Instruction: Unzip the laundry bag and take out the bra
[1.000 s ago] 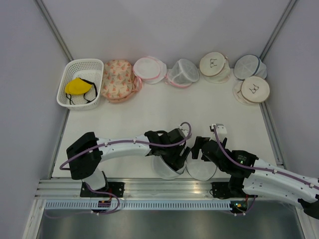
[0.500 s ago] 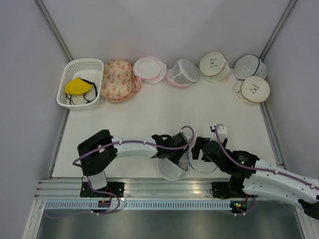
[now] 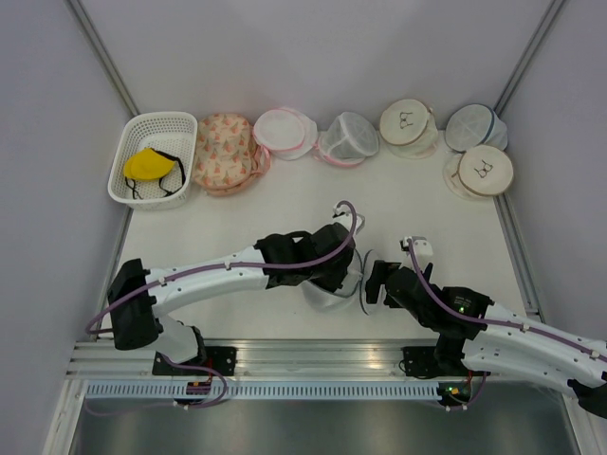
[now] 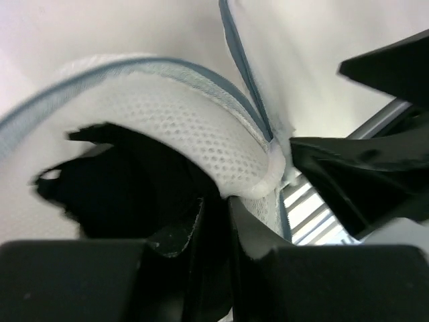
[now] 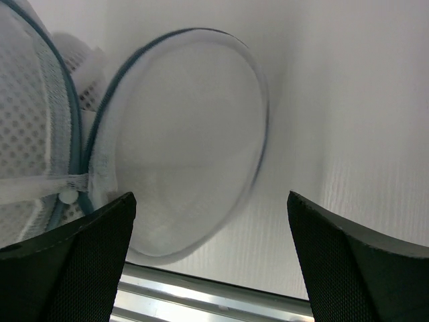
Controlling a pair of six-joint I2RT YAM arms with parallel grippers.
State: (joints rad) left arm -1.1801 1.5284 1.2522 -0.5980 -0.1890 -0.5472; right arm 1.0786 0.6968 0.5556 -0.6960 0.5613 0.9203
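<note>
The laundry bag (image 3: 327,296), white mesh with a dark blue zip rim, lies unzipped between the two arms near the table's front edge. Its round lid (image 5: 181,147) hangs open toward the right arm. In the left wrist view the bag's mouth (image 4: 201,127) gapes and the black bra (image 4: 120,194) shows inside. My left gripper (image 4: 216,208) is at that mouth, its jaws almost together with dark cloth in the narrow gap and the white rim against the tips. My right gripper (image 5: 209,198) stands wide open just short of the lid, holding nothing.
A white basket (image 3: 133,133) holding a yellow bra sits at the back left. Along the back wall runs a row of other bags: floral pink (image 3: 223,152), pink-trimmed (image 3: 285,133), beige (image 3: 408,121) and more. A metal rail (image 3: 303,355) borders the front edge.
The left jaws went from wide apart to nearly together. The left arm then swung away from the rail, the bag came with it, and the lid tipped up. The right arm stayed put.
</note>
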